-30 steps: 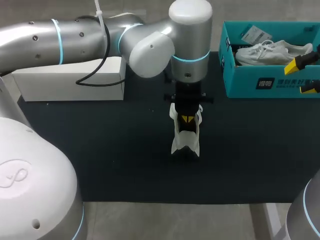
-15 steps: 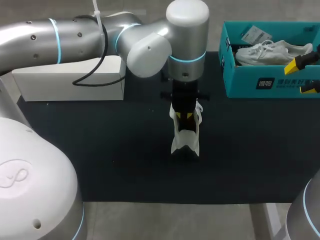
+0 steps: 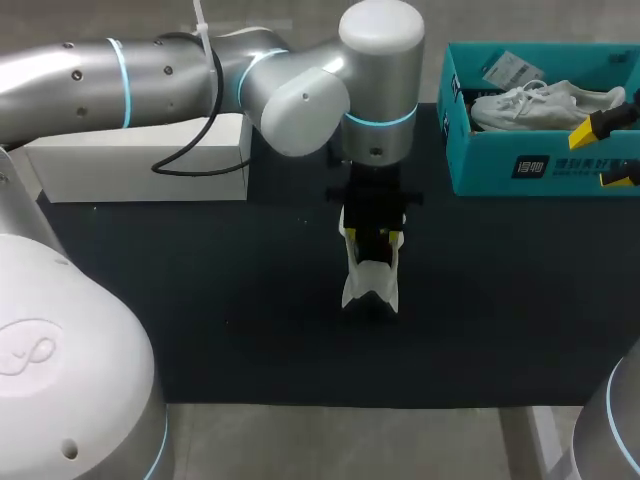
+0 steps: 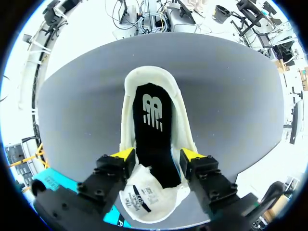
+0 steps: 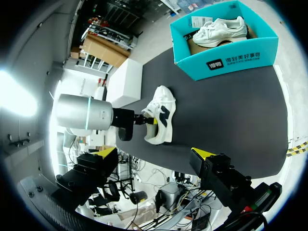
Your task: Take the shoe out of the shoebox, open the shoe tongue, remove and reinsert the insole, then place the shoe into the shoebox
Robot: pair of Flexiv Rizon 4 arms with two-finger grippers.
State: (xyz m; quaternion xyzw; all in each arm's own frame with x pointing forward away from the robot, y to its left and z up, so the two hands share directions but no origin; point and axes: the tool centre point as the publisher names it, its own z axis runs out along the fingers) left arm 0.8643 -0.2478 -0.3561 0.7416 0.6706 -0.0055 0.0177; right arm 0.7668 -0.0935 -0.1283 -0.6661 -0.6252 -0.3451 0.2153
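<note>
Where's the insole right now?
The black insole lies inside the white shoe at mid-table, its near end at the left tool, seen in the left wrist view.

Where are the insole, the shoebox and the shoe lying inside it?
insole (image 4: 154,137), left wrist view, its black middle.
shoebox (image 3: 480,160), head view, its front wall.
boxed shoe (image 3: 530,105), head view, its white side.

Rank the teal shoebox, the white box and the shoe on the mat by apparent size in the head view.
1. teal shoebox, though cut by the view's edge
2. white box, close to it and partly behind the left arm, so unsure
3. shoe on the mat, clearly smallest
</note>
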